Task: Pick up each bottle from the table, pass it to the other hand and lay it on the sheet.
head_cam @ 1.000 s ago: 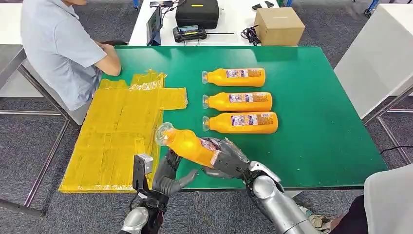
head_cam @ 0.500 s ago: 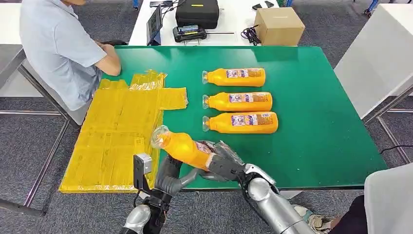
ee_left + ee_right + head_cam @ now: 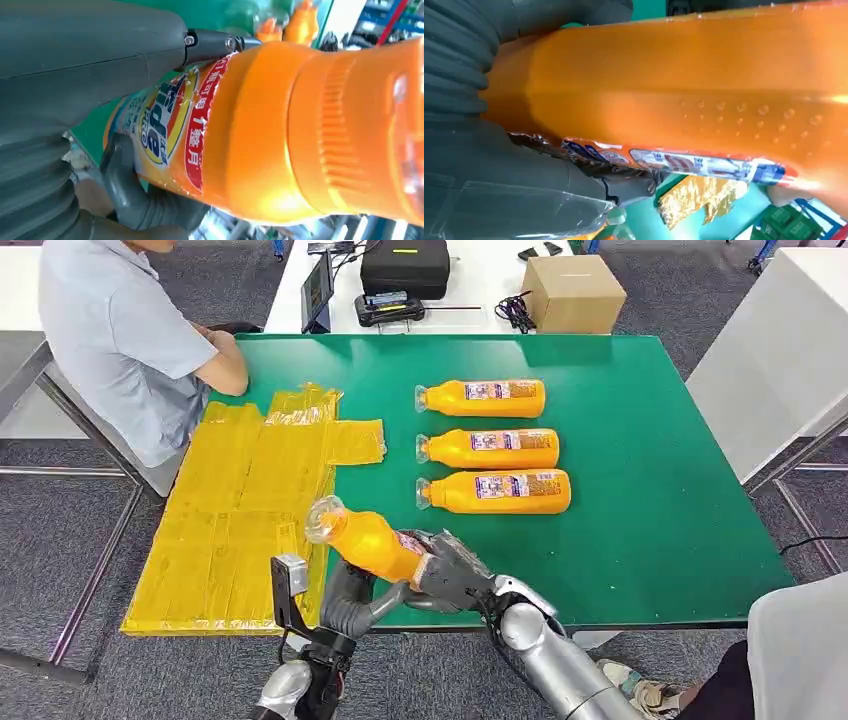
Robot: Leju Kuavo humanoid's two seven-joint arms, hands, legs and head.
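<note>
The right hand (image 3: 452,570) grips the base end of the orange bottle (image 3: 368,537) above the table's near edge, its long axis running toward ten o'clock, cap over the yellow sheet (image 3: 235,510), while the left hand (image 3: 350,600) cups it from beneath, though whether those fingers have closed is unclear.

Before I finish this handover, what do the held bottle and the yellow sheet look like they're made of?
The held bottle looks like smooth, glossy orange plastic: highlights on its body, moulded ribs near the neck, a clear cap, and a thin printed label wrinkled at the edges. The yellow sheet looks like shiny, crinkled film or foil in folded panels; which one is unclear.
</note>
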